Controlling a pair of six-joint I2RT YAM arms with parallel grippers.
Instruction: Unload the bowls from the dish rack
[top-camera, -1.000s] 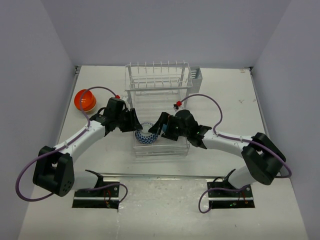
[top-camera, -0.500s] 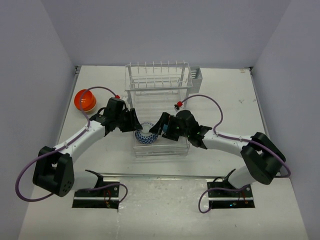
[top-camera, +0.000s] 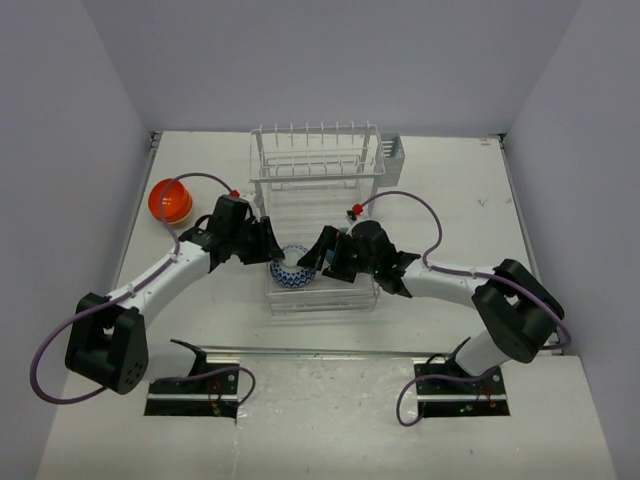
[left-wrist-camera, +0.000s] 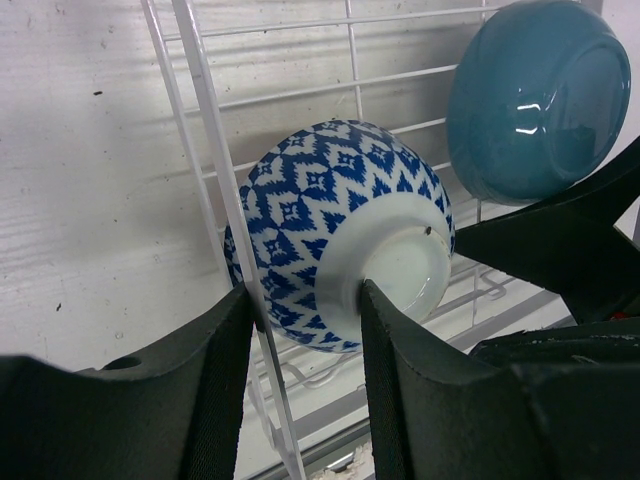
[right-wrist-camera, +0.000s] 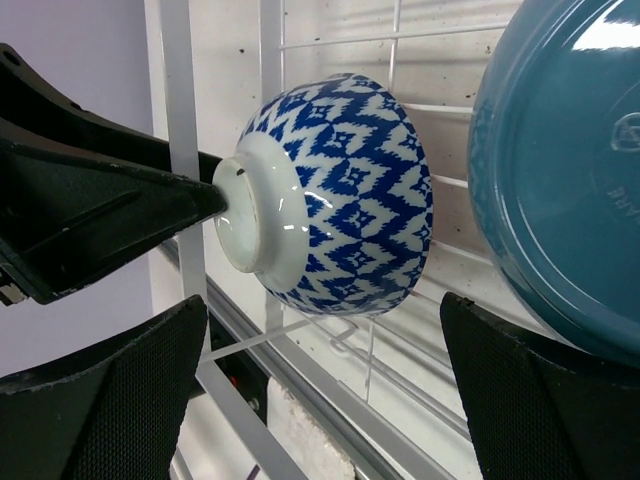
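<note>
- Bowls in the dish rack (top-camera: 315, 175): the blue-and-white bowl (left-wrist-camera: 330, 230) lies on its side in the flat tray section, near the tray's left edge, with its foot ring toward the left arm. The teal bowl (left-wrist-camera: 535, 100) leans just beside it, on the right arm's side.
- Left fingers (left-wrist-camera: 215, 390) pinch the blue-and-white bowl's lower wall, one tip on the outside and the other against the foot ring.
- A white rack wire (left-wrist-camera: 215, 170) runs up between those fingers, close against that bowl.
- Right fingers (right-wrist-camera: 110, 400) stand spread wide, gripping nothing. The blue-and-white bowl sits ahead between them, and the teal bowl crowds one finger.
- Upright tines and a grey caddy (top-camera: 392, 152) fill the rack's far end, well apart from both arms.
- An orange bowl (top-camera: 170, 201) sits on the surface (top-camera: 215, 320) left of the rack, near the left arm.
- Bare surface shows left of the tray and in front of its near edge; white walls close both sides.
</note>
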